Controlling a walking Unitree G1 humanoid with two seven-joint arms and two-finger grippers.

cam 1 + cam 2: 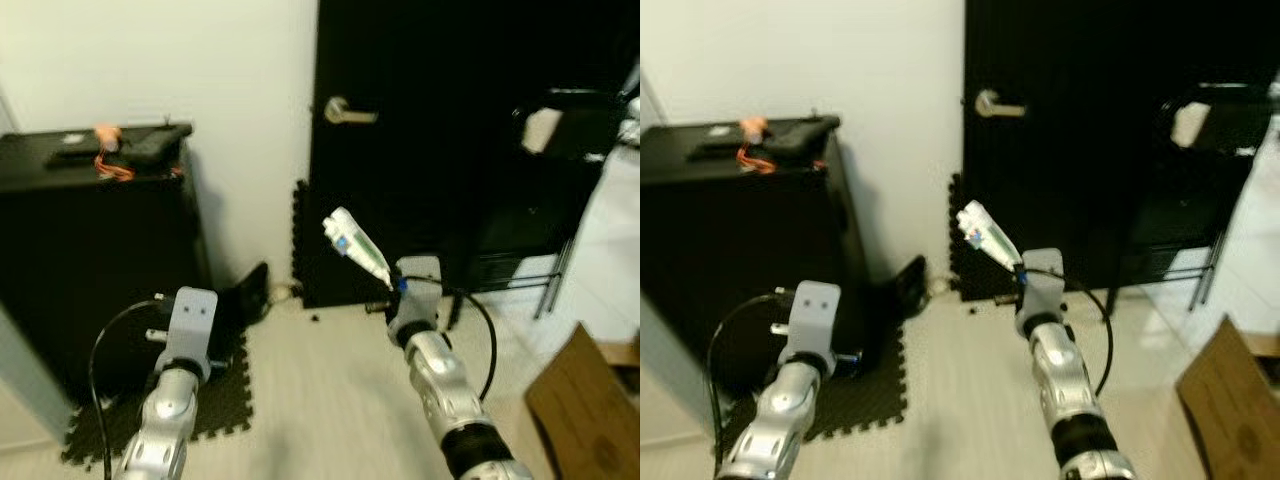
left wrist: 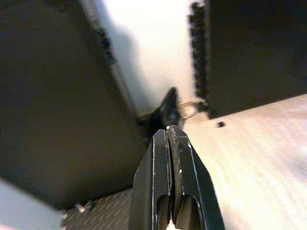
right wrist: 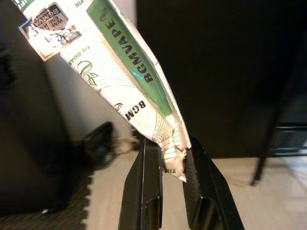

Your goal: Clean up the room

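My right gripper (image 3: 171, 152) is shut on the bottom end of a white and green packet (image 3: 120, 76), printed with green lettering. The packet (image 1: 356, 245) sticks up and to the left in front of the black door (image 1: 460, 120). My left gripper (image 2: 169, 139) is shut with nothing between its fingers. It is raised well above the floor beside the black cabinet (image 1: 90, 250), its arm (image 1: 175, 390) at the lower left.
Small items with orange cables (image 1: 112, 152) lie on the cabinet top. A black foam mat (image 1: 215, 405) lies under the cabinet. A dark shoe-like object (image 1: 250, 290) rests by the wall. A cardboard box (image 1: 585, 415) is at the lower right, and a black chair (image 1: 540, 200) stands at the right.
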